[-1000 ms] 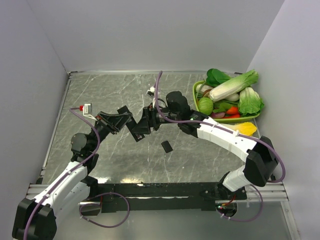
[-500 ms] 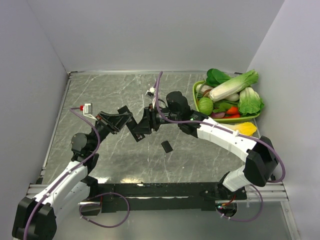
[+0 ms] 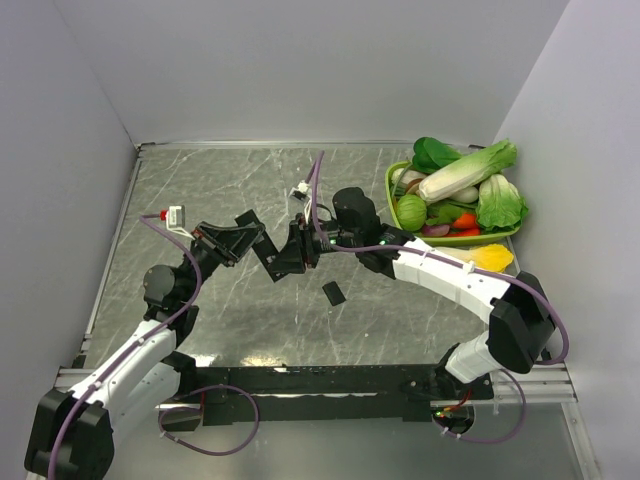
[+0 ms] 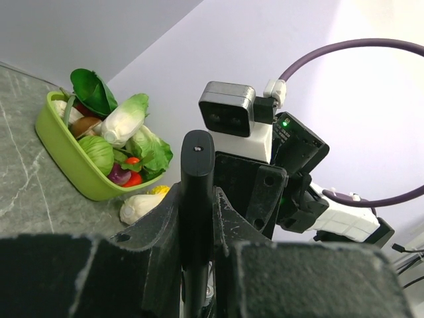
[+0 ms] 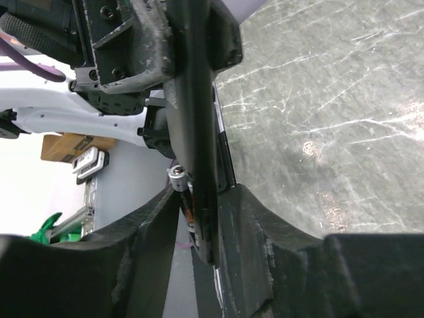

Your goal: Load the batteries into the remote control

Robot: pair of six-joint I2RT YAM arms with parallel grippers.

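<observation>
The remote control (image 4: 197,169) is a slim black bar standing up out of my left gripper (image 4: 197,202), which is shut on its lower part. In the top view it runs from the left gripper (image 3: 250,238) to the right gripper (image 3: 288,258), above the table's middle. In the right wrist view the remote control (image 5: 195,112) passes between the jaws of the right gripper (image 5: 202,199). A battery (image 5: 177,180) with a silver cap and an orange band lies along its left side. One pad presses the battery and the other touches the remote.
A small flat black cover piece (image 3: 333,292) lies on the marble table just in front of the grippers. A green tray (image 3: 392,188) of toy vegetables stands at the back right, with a yellow piece (image 3: 492,258) beside it. Walls close in on both sides.
The right gripper's jaws have narrowed onto the battery and the remote. The right arm has barely moved. The left gripper has kept its hold.
</observation>
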